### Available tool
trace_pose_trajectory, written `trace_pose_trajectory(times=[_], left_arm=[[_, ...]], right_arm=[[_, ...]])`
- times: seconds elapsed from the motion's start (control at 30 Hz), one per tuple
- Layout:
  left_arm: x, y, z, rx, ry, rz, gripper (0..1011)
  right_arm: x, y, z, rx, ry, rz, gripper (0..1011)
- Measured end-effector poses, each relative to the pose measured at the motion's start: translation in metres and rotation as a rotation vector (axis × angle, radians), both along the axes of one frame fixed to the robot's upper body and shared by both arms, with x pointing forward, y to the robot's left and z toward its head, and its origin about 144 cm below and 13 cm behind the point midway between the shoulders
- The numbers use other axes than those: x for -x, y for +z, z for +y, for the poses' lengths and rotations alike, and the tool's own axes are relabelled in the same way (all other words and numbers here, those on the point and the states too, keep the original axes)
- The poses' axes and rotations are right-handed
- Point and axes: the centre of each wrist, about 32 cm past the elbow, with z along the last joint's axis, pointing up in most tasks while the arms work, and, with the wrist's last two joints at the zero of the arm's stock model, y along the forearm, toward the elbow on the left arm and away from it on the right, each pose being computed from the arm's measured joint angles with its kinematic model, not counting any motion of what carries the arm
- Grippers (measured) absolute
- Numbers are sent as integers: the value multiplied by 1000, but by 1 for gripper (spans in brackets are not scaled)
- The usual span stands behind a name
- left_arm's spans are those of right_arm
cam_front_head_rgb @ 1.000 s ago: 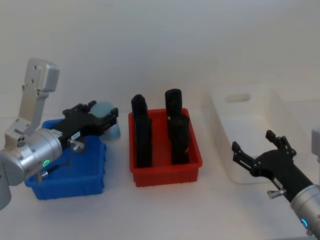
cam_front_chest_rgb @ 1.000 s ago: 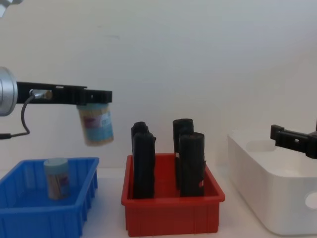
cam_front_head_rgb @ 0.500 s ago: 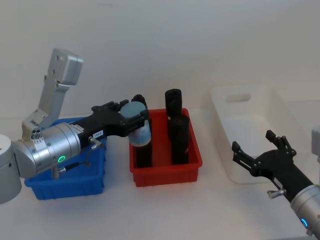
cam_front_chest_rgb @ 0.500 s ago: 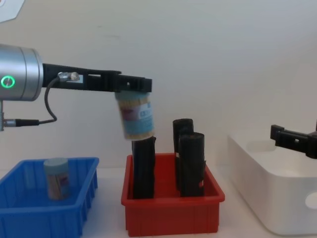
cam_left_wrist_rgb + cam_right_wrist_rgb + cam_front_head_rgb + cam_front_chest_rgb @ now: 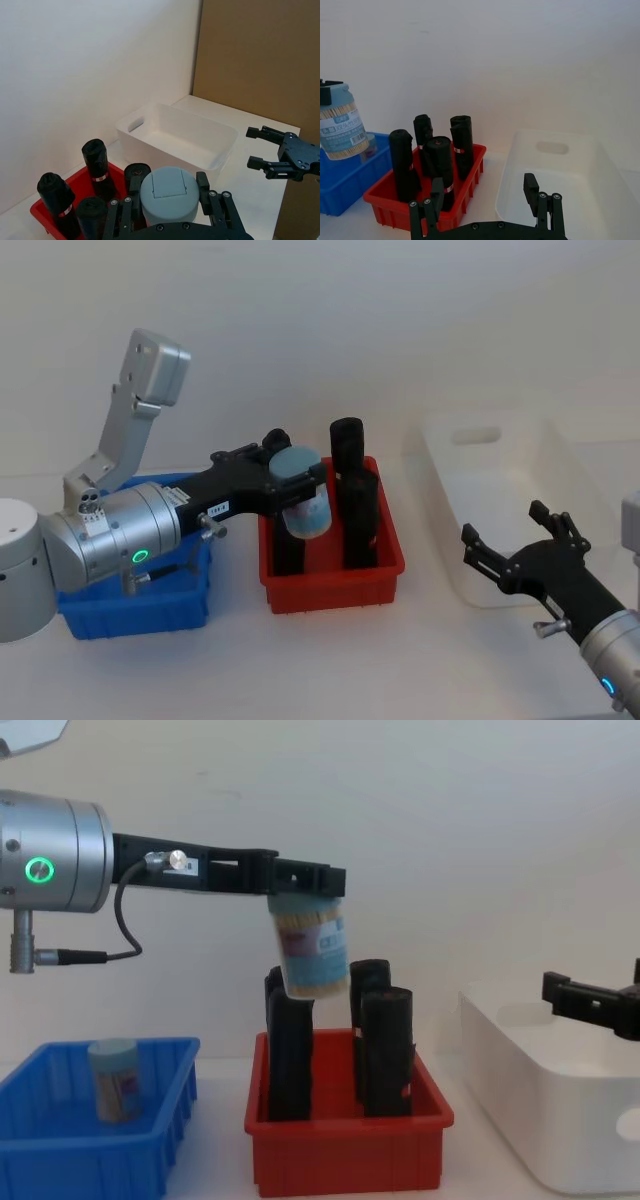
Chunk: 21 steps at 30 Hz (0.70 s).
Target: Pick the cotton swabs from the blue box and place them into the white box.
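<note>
My left gripper [image 5: 298,478] [image 5: 307,888] is shut on the lid of a cotton swab jar [image 5: 303,506] [image 5: 311,948] [image 5: 167,195] [image 5: 341,129], which hangs tilted in the air over the red bin. A second cotton swab jar [image 5: 114,1079] stands in the blue box [image 5: 60,1152] [image 5: 150,605] at the left. At the right sits the white box [image 5: 520,510] [image 5: 550,1120] [image 5: 177,135] [image 5: 555,175]. My right gripper [image 5: 518,545] [image 5: 265,147] hovers open in front of the white box, with nothing between its fingers.
A red bin [image 5: 330,575] [image 5: 345,1145] with several tall black upright rolls [image 5: 350,490] [image 5: 385,1050] stands between the blue and white boxes, directly below the carried jar. A white wall rises behind the table. A brown board [image 5: 260,65] stands beyond the white box.
My left gripper has carried the jar up and rightward, from over the blue box to over the red bin. The right gripper has stayed still.
</note>
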Motion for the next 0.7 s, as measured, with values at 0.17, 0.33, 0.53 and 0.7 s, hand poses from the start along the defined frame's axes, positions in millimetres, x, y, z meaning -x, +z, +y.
trace_pose_trajectory(times=[0.17,0.33,0.53,0.7], left_arm=[[0,1,-2,1,-14,2,670],[0,2,-3,2,-22,3,670],[0,2,-4,3,-31,4,670],[0,2,-4,4,-34,4,670]], right_arm=[[0,2,1,7,36,-4,1001],[-1,5,3,17,82,-7,1001],[-3,10,9,32,169,-11,1001],[-5,13,14,41,232,-9,1001]])
